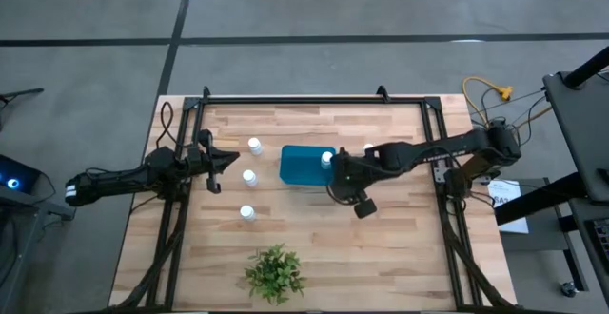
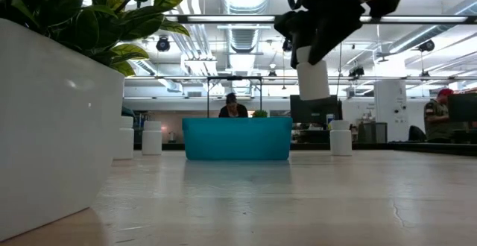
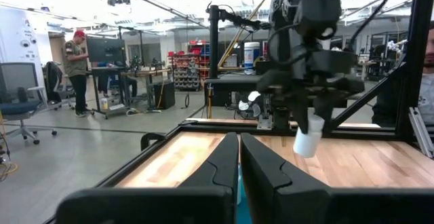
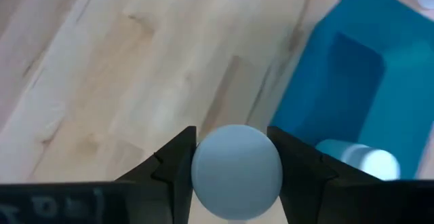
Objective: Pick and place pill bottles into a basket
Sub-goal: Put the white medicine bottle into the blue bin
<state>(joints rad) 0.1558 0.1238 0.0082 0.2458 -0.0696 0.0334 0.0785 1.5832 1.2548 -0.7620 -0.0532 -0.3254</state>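
My right gripper (image 4: 237, 157) is shut on a small white pill bottle (image 2: 313, 73), high above the table by the right end of the teal-blue basket (image 1: 303, 166). This bottle is hidden in the high view (image 1: 327, 159). One bottle (image 4: 361, 160) lies inside the basket (image 4: 359, 81). Three bottles (image 1: 255, 146) (image 1: 249, 176) (image 1: 246, 212) stand on their bases left of the basket, and one (image 1: 368, 148) stands to its right. My left gripper (image 3: 239, 161) is shut and empty, hovering left of these bottles (image 1: 222, 159). My right gripper pinches the bottle between its two fingers, on opposite sides of its round body (image 4: 201, 168) near the top end. The fingers come from above, pointing down. The bottle hangs below them, nearly upright and slightly tilted, its lower end (image 2: 314, 89) clear of table and basket.
A green plant (image 1: 275, 273) in a white pot (image 2: 52, 119) stands near the table's front edge. A black frame (image 1: 314, 99) runs along the table's far edge and sides. Bare wood lies right of the basket. People show in the room beyond.
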